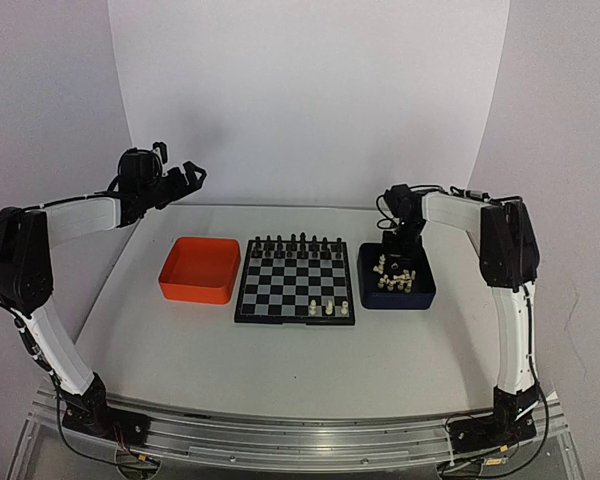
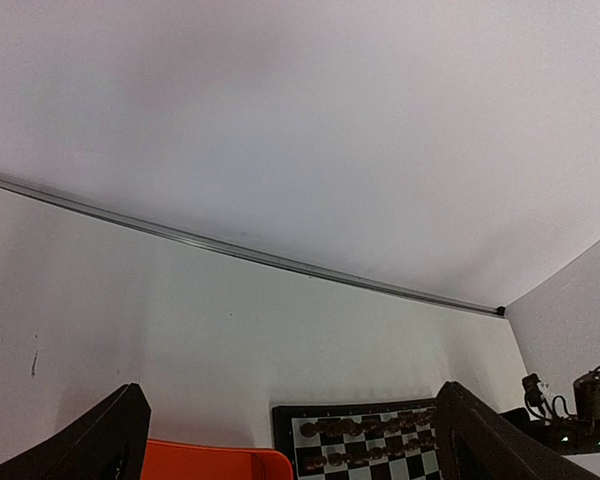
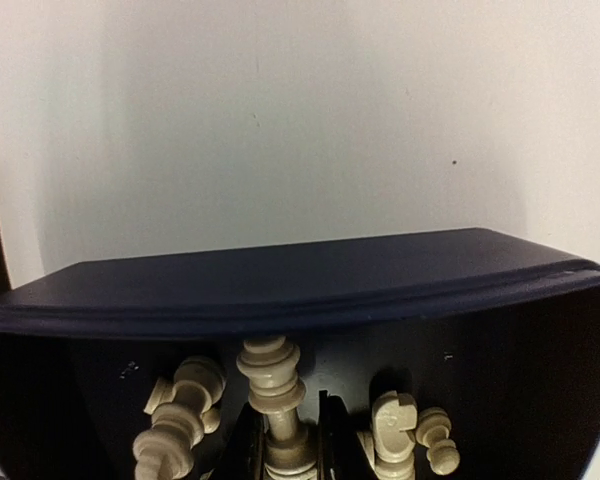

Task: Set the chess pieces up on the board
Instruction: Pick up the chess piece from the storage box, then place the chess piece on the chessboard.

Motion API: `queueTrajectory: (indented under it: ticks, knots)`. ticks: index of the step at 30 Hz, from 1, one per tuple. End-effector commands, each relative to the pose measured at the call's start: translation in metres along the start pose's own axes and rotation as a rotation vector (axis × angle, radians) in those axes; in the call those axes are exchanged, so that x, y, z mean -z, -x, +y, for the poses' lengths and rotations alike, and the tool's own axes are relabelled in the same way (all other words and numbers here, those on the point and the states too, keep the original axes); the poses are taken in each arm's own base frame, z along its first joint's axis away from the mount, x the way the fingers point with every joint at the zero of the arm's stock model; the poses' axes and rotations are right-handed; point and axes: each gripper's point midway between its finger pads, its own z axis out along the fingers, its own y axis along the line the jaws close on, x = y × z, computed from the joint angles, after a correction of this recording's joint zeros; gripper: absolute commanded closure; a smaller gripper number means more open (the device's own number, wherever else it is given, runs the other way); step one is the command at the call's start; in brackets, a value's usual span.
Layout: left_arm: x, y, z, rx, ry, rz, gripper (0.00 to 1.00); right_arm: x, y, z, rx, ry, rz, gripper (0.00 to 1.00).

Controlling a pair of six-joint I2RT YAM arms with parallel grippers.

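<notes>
Right tool is down inside the dark blue tray, pinching one upright cream piece low on its stem. The low grip should stop it tipping on the lift. The rest of the cream pieces lie heaped in that tray, and three stand on the board in the near row at the right end. Black pieces line the far side. Left tool is spread wide and holds nothing, parked high over the desk at far-left, likely just out of the way. Next move needs a straight lift to clear the tray rim.
</notes>
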Motion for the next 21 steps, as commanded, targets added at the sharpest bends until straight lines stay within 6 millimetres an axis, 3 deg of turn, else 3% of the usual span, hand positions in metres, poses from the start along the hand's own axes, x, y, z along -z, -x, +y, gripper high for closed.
queueTrajectory:
  ticks: [1, 8, 13, 16, 21]
  knots:
    - [0.012, 0.024, -0.024, -0.008, -0.079, -0.065, 0.00, 0.056, 0.021, -0.005, 0.005, 0.013, -0.118, 1.00]
    - [0.007, 0.026, -0.037, 0.007, -0.139, -0.045, 0.00, 0.095, 0.021, -0.012, 0.010, 0.031, -0.189, 1.00]
    - [0.000, 0.016, -0.049, 0.013, -0.193, 0.033, 0.00, 0.128, 0.018, -0.004, 0.038, 0.138, -0.274, 1.00]
    - [0.001, 0.008, -0.067, 0.002, -0.273, 0.080, 0.00, 0.148, 0.014, 0.012, 0.099, 0.267, -0.344, 1.00]
    - [0.017, -0.010, -0.118, -0.059, -0.509, 0.182, 0.00, 0.177, 0.002, 0.046, 0.218, 0.510, -0.445, 1.00]
